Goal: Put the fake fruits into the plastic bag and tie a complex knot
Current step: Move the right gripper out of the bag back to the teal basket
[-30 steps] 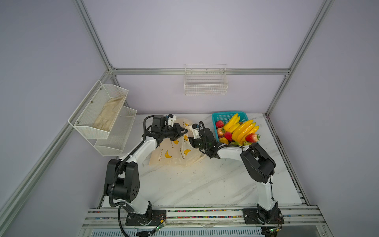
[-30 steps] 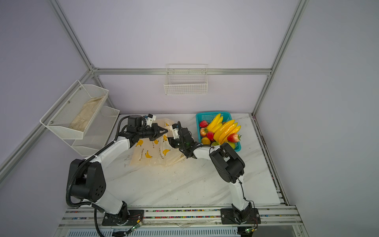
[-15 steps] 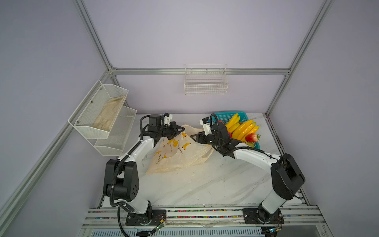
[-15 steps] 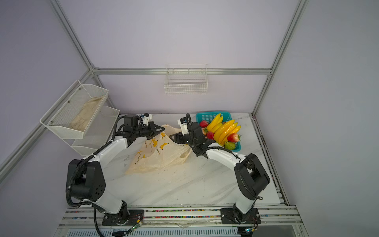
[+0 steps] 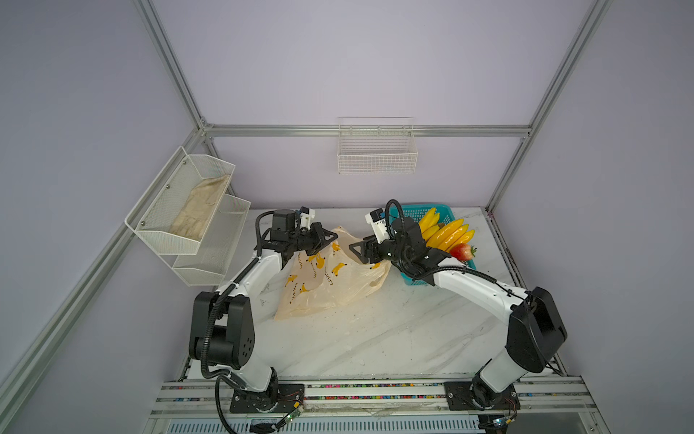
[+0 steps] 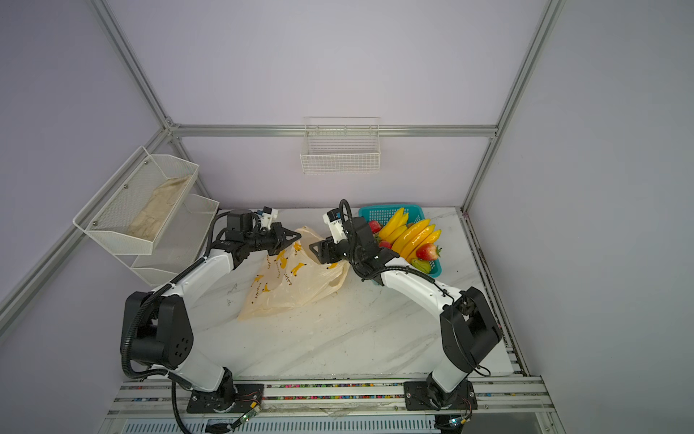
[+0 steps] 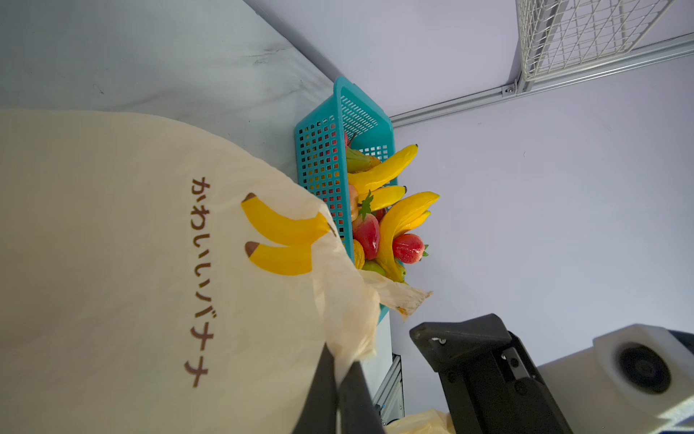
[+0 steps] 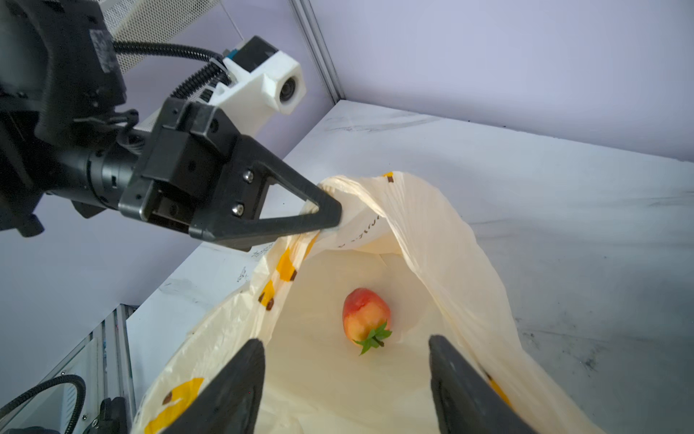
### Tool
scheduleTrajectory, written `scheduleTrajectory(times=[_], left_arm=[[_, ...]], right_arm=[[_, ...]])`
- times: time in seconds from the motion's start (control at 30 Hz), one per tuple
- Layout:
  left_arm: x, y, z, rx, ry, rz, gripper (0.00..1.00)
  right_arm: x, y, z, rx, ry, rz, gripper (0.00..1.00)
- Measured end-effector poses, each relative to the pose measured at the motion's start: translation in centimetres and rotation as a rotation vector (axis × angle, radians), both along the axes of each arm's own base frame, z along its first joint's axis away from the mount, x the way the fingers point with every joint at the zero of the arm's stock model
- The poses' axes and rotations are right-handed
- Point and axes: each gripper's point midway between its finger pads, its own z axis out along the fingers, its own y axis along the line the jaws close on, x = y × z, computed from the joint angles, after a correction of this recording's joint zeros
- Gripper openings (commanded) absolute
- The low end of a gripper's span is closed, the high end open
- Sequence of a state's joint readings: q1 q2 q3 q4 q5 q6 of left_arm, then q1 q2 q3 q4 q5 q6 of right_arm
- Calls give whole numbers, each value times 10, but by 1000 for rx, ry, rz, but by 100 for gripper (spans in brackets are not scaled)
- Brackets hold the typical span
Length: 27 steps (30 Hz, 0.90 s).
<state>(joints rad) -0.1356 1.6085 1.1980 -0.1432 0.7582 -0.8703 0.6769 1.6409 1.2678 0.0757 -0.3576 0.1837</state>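
**Item 1: thin translucent cream-yellow plastic bag** (image 5: 326, 285), printed with yellow banana bunches. It lies on the white marbled tabletop (image 5: 375, 338) at the centre of both top views, closed end toward lower left, mouth toward upper right. Brown lettering, read in the left wrist view: "かわいいバナナ" (image 7: 201, 282). No other brand or label is legible.

**Item 2: left gripper** (image 5: 333, 237). The jaws are closed tight on the bag's upper rim and hold it lifted, so the mouth gapes.

**Item 3: right gripper** (image 5: 351, 248). The jaws are spread wide with nothing between them. It sits at the bag mouth facing the left gripper, near it but apart.

**Item 4: glossy red-and-yellow plastic fruit with a green leafy cap** (image 8: 366, 315). One piece, loose on the bag's inner floor, centre of the right wrist view.

**Item 5: teal perforated plastic basket** (image 5: 413, 215), right of the bag in both top views, just behind the right gripper's wrist.
- Yellow plastic banana bunches (image 5: 447, 235), long axes running diagonally from lower left to upper right.
- Red plastic strawberry (image 5: 461, 251) at the lower right edge.
- Green pieces, partly hidden.

**Governing relation (judgement):** the unbagged fruit lies to the right of the open tool, opposite the way it points. The right arm is much the nearer. The next pick probably means turning back over the basket and closing across a banana's width, not along its length.

**Item 6: fixtures.**
- White mesh wall shelf (image 5: 210, 169), upper left, holding a beige cloth (image 5: 199, 210).
- White wire basket (image 5: 377, 161), upper centre.
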Motion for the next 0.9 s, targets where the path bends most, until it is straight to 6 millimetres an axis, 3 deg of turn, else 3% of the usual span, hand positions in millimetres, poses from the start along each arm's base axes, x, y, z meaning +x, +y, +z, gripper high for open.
scheduleTrajectory(times=[0.27,0.43,0.67,0.73,0.83,0.9], left_arm=[[1,1,0,16,-18,-1,0],[2,3,-1,24,-24,4,0],[6,9,-4,53,-36,24,0],[7,13,-5,57,-35,36,0],[10,19,-5,63,-37,51,0],[10,21,-5,65,-38,56,0]], right_arm=[[-14,21,14,124,-14,147,71],[-18,11,29,160,-82,124,71],[-19,-32,86,209,-256,-31,73],[-11,-50,101,206,-294,-143,74],[5,-83,103,146,-297,-327,76],[18,-118,93,72,-275,-469,79]])
